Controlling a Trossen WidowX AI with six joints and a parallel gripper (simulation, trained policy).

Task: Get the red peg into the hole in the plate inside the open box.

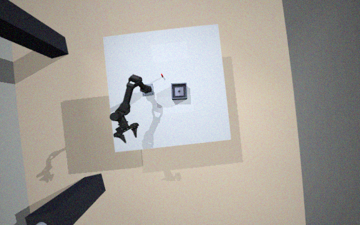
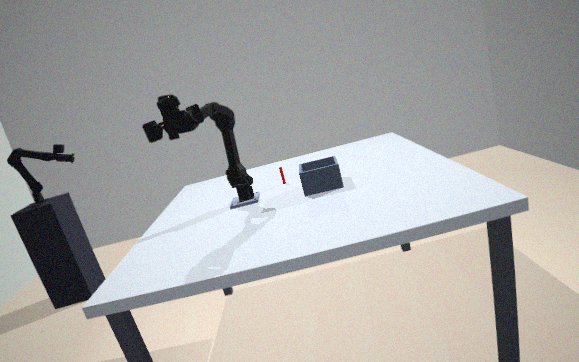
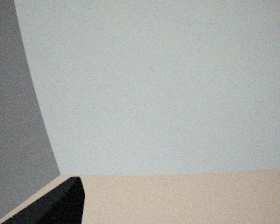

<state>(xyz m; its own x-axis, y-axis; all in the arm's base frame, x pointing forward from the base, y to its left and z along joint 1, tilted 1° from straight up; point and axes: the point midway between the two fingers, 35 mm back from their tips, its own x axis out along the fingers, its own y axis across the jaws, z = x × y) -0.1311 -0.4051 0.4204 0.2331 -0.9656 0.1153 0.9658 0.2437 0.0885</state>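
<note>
Two dark blocks (image 1: 23,28) (image 1: 70,199): far to the left of the box in the top view, one toward the upper edge and one toward the lower, both off the bench.
Second arm (image 2: 30,167): small and black, well to the left of the box in the exterior view, standing on a dark pedestal (image 2: 53,250) beyond the bench's left end.
Pincer (image 1: 130,139) (image 2: 162,117) (image 3: 187,174): well apart from the box, to its left; raised high above the bench top, its fingers spread nearly as wide as they go, with nothing between them.
Wrist view: one dark finger at lower left, the tip of the other at the right edge, pale wall (image 3: 161,90) and tan floor (image 3: 181,200) behind; neither peg nor box shows.
Black arm (image 1: 129,96) (image 2: 230,147): left of the box, bent, reaching up and away from it.
Base plate (image 1: 152,94) (image 2: 234,205): left of the box, flat on the bench under the arm's foot.
Red peg (image 1: 162,75) (image 2: 282,175): outside the box, left of it and toward the far side, upright on the bench, touching neither box nor pincer.
Open box (image 1: 179,99) (image 2: 323,181): dark-walled, open side up, right of the peg.
Plate (image 1: 176,94): pale, at the bottom inside the box, a dark hole near its middle.
Bench (image 1: 198,124) (image 2: 368,220): white-topped, under and around the box.
</note>
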